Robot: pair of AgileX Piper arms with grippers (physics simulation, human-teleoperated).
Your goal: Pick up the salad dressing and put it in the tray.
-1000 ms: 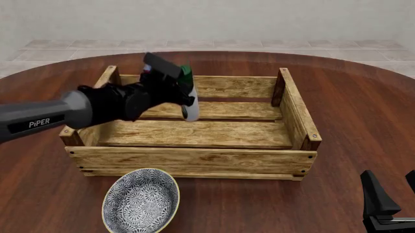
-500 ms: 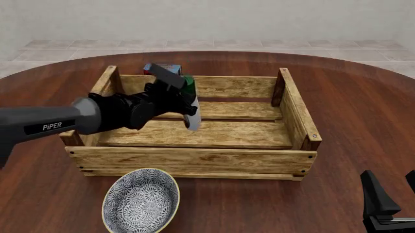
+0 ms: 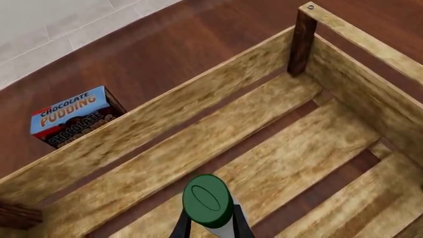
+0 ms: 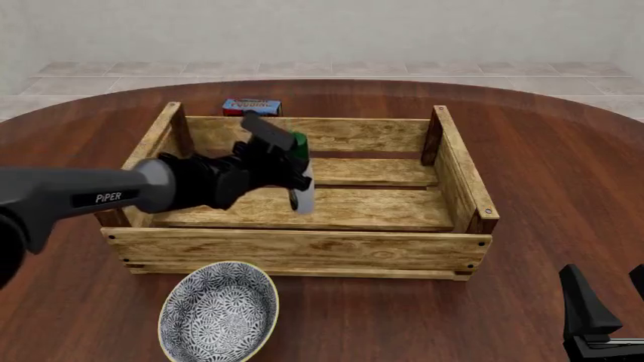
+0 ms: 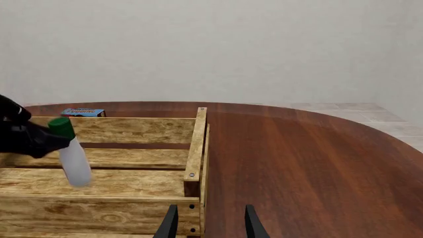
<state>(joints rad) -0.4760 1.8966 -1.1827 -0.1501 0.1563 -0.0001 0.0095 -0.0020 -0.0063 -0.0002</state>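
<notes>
Since half a second ago the left arm has pushed further right and lower, carrying the salad dressing [image 4: 300, 175] deeper into the tray [image 4: 302, 249], and the pudding box [image 4: 252, 107] behind the far wall is now uncovered in the front view. The left gripper [image 4: 286, 162] is clamped on the bottle just below its dark green cap; the white body hangs down from the fingers, tilted slightly, over the left-centre of the tray's slatted floor. In the right wrist view the salad dressing [image 5: 71, 158] has its lower end close above the floor slats; whether it touches them cannot be told. The left wrist view looks down on the green cap [image 3: 207, 199] between the two dark fingers [image 3: 180, 229], with the floor slats running beneath and a dark corner post [image 3: 302, 40] at the far right corner.

The pudding box [image 3: 76, 116] stands on the dark wooden table [image 4: 563, 173] just beyond the tray's far wall, towards the left end, outside it. A round blue-white patterned bowl [image 4: 219, 311] sits on the table just in front of the tray's near wall, at the left.

The right gripper [image 5: 208, 223] sits at the near right of the table, well apart from the tray's right end, its fingers spread with nothing between them; the front view shows only its dark tips [image 4: 589, 309] at the lower right corner
</notes>
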